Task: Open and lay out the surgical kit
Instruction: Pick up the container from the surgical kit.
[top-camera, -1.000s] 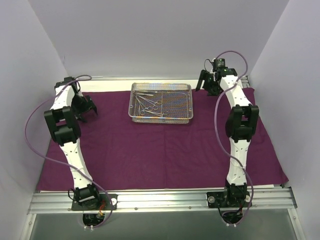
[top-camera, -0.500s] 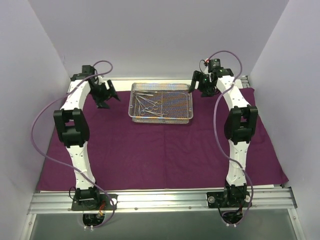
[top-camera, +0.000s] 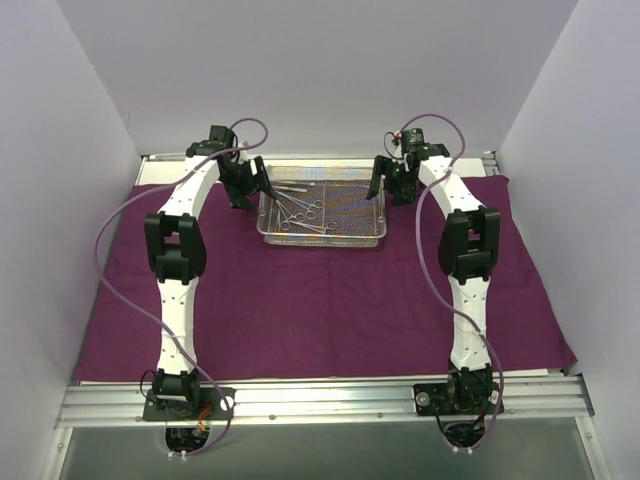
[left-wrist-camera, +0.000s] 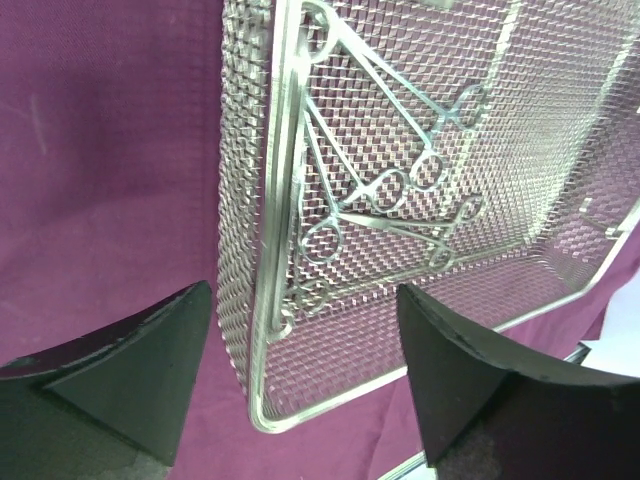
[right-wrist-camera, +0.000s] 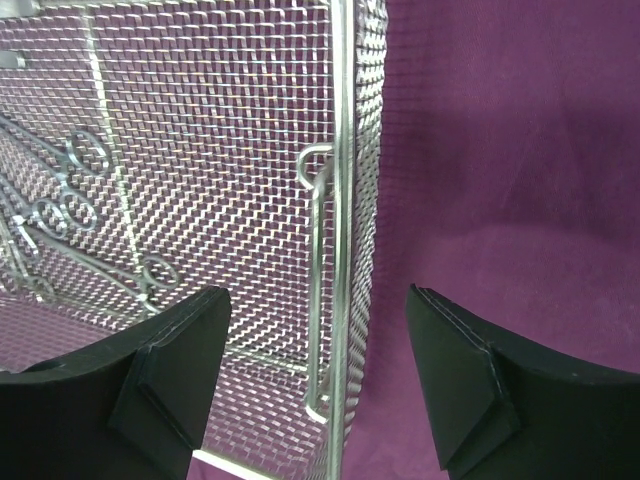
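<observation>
The dark purple cloth wrap lies spread flat over the table. On its far middle stands the silver wire-mesh tray, and scissor-handled clamps lie inside it. My left gripper is open at the tray's left end. In the left wrist view its fingers straddle the tray's end wall near a corner, with the clamps beyond. My right gripper is open at the tray's right end. There its fingers straddle the end wall and a folded wire handle.
White enclosure walls stand close on the left, right and back. An aluminium rail carrying both arm bases runs along the near edge. Purple cables loop from each arm. Bare cloth stretches between the tray and the rail.
My left arm has swung from the cloth's far left side to the tray's left end. The right gripper has shifted left and down to the tray's right end. The tray has not moved.
</observation>
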